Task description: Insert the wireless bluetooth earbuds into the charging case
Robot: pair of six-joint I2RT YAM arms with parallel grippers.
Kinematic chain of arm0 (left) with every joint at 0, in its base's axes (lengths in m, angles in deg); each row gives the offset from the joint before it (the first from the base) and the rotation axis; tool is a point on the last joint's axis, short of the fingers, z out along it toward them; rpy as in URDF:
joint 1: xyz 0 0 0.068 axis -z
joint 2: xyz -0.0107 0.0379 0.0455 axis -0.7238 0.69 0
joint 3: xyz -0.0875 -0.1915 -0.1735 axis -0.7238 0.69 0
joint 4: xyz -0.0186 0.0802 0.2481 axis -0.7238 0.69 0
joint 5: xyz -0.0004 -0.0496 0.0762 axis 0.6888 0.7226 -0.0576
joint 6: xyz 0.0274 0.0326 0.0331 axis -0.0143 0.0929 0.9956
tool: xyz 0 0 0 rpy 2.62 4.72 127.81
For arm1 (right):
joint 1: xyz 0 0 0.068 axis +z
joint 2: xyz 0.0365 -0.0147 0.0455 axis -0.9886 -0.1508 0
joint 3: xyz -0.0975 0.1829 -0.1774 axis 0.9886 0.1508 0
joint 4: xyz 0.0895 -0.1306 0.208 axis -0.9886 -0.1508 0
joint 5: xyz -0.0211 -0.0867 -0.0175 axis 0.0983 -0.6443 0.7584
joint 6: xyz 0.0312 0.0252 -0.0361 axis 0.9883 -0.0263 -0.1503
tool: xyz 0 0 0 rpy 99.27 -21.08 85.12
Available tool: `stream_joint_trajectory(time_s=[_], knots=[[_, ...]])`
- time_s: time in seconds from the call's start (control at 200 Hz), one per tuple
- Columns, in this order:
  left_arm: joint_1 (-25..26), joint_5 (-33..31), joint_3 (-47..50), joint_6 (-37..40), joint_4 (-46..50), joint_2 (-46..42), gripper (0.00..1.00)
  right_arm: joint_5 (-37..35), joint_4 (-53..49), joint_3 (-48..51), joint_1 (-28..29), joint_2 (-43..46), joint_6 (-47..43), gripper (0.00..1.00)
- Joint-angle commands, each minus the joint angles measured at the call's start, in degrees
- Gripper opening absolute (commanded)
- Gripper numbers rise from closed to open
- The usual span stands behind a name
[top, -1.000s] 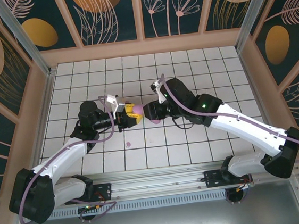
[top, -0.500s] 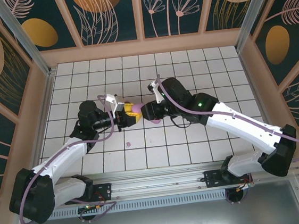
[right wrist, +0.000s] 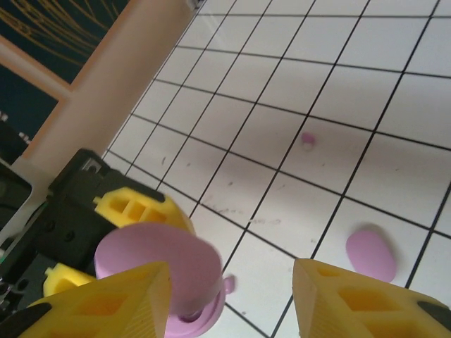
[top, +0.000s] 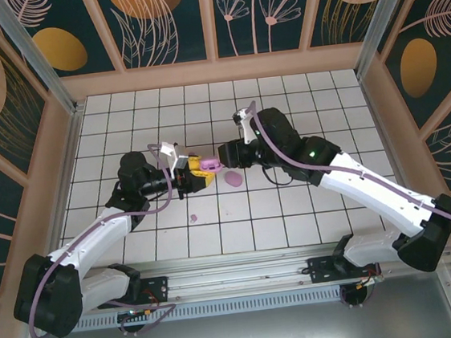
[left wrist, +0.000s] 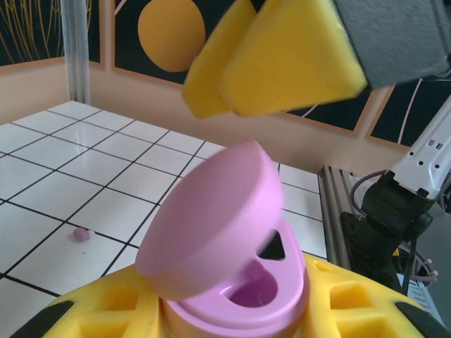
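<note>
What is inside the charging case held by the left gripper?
One pink well shows, apparently empty, beside a dark triangular opening. The half-raised lid hides the rest of the charging case.

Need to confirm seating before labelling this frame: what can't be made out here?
- Left wrist: the lid covers most of the charging case wells, so seated earbuds cannot be judged.
- Top external: case interior too small, left gripper closed around it.
- Right wrist: case base mostly hidden behind its lid and a right gripper finger.
- One earbud lies on the table; where the others are cannot be told.
</note>
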Motion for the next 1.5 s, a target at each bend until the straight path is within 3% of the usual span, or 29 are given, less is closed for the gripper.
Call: stream_joint_trajectory(time_s=[0.0, 0.21, 0.45, 0.651, 0.876, 1.051, 1.311, 1.496], knots=[[0.36, 2.26, -1.73, -0.71, -3.12, -0.69, 0.00, -1.19, 2.09, 1.59, -0.25, 1.67, 0.66, 0.49], [0.32, 2.17, -1.75, -0.88, -3.12, -0.69, 0.00, 0.38, 2.23, 3.57, -0.27, 3.20, 1.40, 0.49], [0.36, 0.06, -2.57, 0.52, 0.04, -1.37, 0.00, 0.80, 6.75, 13.70, 0.19, 10.63, 7.51, 0.49], [-0.05, -10.34, -4.72, 6.03, 12.39, -5.42, 0.00, -0.78, 16.69, 26.43, 3.92, 11.84, 15.81, 0.46], [-1.28, -28.44, -4.35, 5.32, 23.63, -14.13, 0.00, -3.04, 27.49, 32.55, 7.18, 2.29, 29.00, 0.34], [-1.39, -39.40, -2.22, 4.75, 29.36, -24.21, 0.00, 0.75, 33.25, 30.52, 7.69, -7.70, 29.72, 0.32], [-1.39, -41.56, -2.34, 4.87, 35.54, -32.38, 0.00, 5.03, 26.15, 13.70, 10.79, -27.39, 23.26, 0.34], [-1.39, -40.52, -2.58, 4.28, 37.07, -34.99, 0.00, 6.13, 21.23, 6.77, 11.41, -34.59, 21.98, 0.34]])
